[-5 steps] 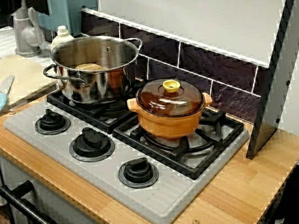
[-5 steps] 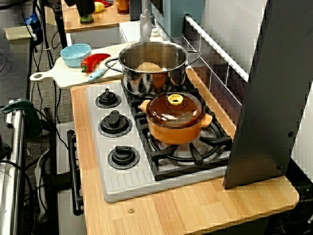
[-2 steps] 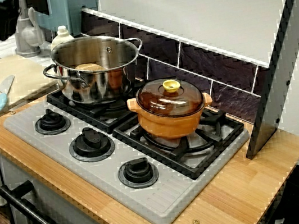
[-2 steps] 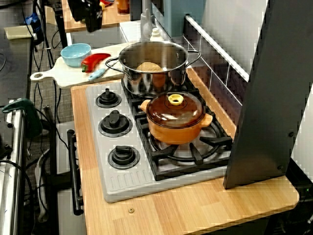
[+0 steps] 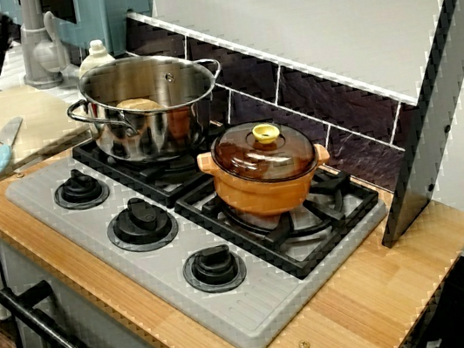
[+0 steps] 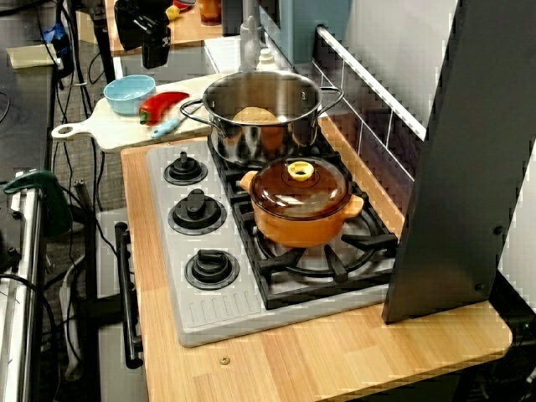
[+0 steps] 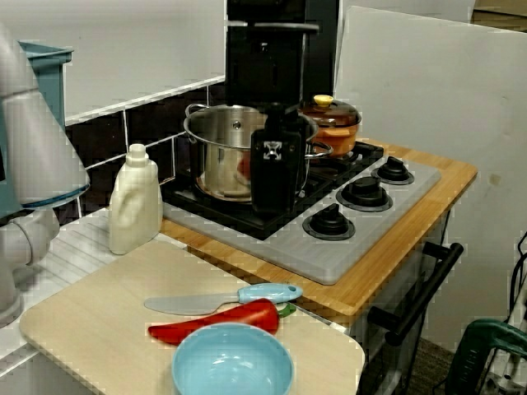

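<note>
so it's just the one gripper (image 7: 277, 206), all black, hanging free in the air and pointing straight down. In the low side view it reads as one solid dark block with a white logo on the face turned to the camera, so I honestly can't tell if the jaws are apart or closed. In the high view it sits out past the far edge of the counter (image 6: 335, 352), well above it, with the fingers (image 6: 156, 59) lowest and the chunky wrist (image 6: 138, 17) above them running off the top of the frame
</note>
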You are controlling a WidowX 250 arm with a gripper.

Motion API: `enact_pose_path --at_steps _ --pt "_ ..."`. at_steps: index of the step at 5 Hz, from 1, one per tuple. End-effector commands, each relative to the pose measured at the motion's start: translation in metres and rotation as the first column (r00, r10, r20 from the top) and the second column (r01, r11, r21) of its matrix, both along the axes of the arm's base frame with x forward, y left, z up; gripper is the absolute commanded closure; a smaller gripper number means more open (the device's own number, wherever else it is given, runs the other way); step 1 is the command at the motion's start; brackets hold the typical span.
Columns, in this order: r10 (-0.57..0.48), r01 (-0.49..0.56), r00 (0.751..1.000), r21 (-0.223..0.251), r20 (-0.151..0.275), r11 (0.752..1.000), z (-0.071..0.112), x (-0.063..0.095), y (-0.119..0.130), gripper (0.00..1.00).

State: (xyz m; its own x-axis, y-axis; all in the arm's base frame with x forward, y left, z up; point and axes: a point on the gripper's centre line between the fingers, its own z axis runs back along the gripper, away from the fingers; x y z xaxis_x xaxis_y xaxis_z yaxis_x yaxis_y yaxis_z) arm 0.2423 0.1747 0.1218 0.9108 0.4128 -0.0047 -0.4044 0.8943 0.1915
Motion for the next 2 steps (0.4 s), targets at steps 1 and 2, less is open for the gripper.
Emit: enact_pose_path --at_steps 1,2 --pt "0.070 -0.073 0.994 0.025 0.080 0.997 0.0065 -0.0114 0.0102 0.00" --pt "0.040 -0.042 0.997 0.027 0.068 0.999 0.0057 -0.0138 0.0115 0.00"
